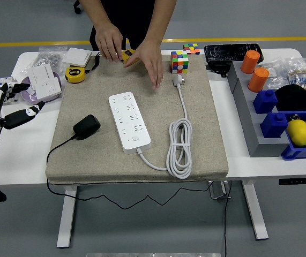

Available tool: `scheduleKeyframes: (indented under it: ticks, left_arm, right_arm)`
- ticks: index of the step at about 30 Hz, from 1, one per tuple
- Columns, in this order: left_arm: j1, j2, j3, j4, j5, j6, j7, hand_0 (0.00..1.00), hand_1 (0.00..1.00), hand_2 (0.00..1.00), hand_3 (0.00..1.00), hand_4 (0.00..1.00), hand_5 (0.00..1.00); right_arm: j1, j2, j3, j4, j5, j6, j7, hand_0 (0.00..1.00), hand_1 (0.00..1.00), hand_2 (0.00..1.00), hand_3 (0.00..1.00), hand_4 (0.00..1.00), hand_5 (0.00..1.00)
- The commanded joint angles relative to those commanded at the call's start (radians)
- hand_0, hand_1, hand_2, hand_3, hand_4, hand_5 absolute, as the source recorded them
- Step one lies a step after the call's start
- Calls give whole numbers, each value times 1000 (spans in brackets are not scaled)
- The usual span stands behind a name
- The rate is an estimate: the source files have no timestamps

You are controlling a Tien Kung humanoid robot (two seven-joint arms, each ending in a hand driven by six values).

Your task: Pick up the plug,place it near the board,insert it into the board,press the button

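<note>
Lying on the mat, the black plug [87, 126] sits well right of the robot's left hand [21, 116], whose fingers are loose and hold nothing.

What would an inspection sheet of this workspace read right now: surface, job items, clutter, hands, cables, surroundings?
Surface: white table with a beige mat over its middle.
Job's things: black plug lying on the mat left of the white power strip, not inserted.
Clutter: puzzle cube, yellow tape measure, two orange cups, blue bins, lemon, wall sockets.
Hands: left hand at the table's left edge, holding nothing; right hand nothing seen. A person's hands rest at the mat's far edge.
Cables: strip's white cord coiled on the mat; plug's black cord runs off the near edge.
Surroundings: grey floor, yellow line.
</note>
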Motion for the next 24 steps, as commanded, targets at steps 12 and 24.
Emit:
scheduleKeyframes:
  ticks: [12,24]
  left_arm:
    - [-84,15,211,84,26,-18,38,675,721,669,669,998,110]
    - [-193,4,385,238,-37,8,35,744,870,783,737,998,136]
  right_arm:
    - [5,9,33,0,-32,-1,-6,995,795,730,738,998,791]
    - [10,12,42,0,-40,1,-6,995,794,731,738,998,790]
